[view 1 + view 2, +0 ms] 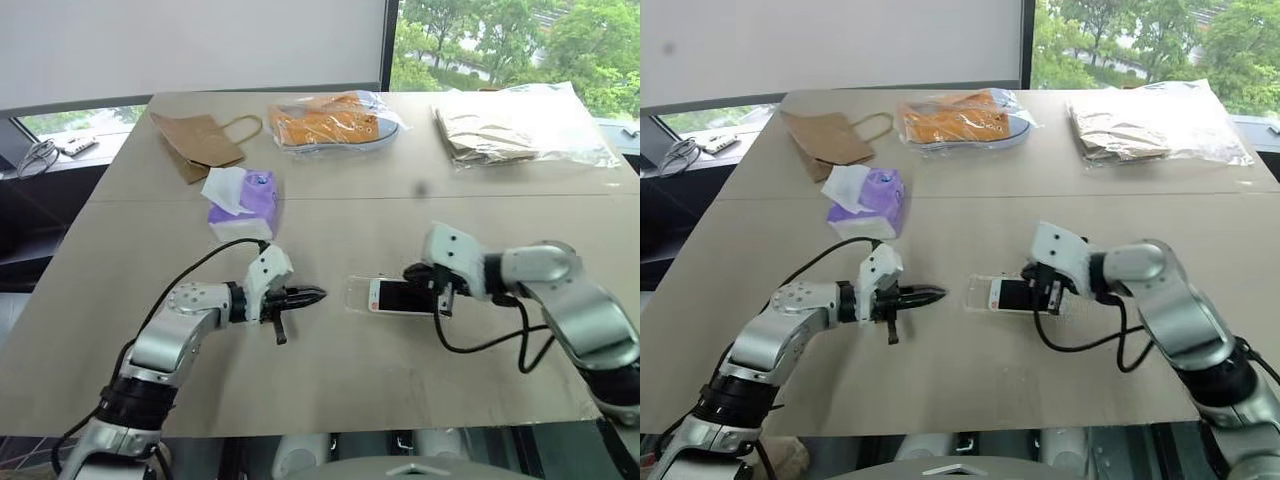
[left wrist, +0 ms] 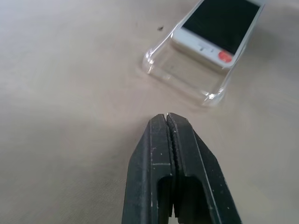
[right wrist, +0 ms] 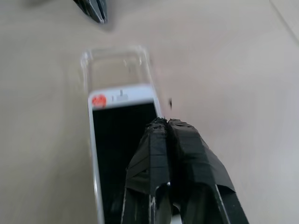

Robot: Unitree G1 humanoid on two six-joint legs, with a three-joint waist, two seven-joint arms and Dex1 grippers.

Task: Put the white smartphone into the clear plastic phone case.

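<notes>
The white smartphone point(image 1: 400, 296) lies screen up on the table, with a red dot at its left end. That end sits partway inside the clear plastic phone case point(image 1: 357, 293), whose empty part sticks out to the left. My left gripper point(image 1: 318, 295) is shut and empty, its tip pointing at the case's open end from a short gap away. My right gripper point(image 3: 163, 122) is shut with nothing between its fingers, its tip over the right part of the phone's screen near one long edge. Whether it touches the screen is unclear.
A purple tissue pack point(image 1: 245, 205) stands behind my left gripper. Along the far side lie a brown paper bag point(image 1: 200, 140), an orange shoe in a clear bag point(image 1: 325, 122) and a clear bag of brown paper items point(image 1: 510, 125). The table's front edge point(image 1: 330, 428) is close.
</notes>
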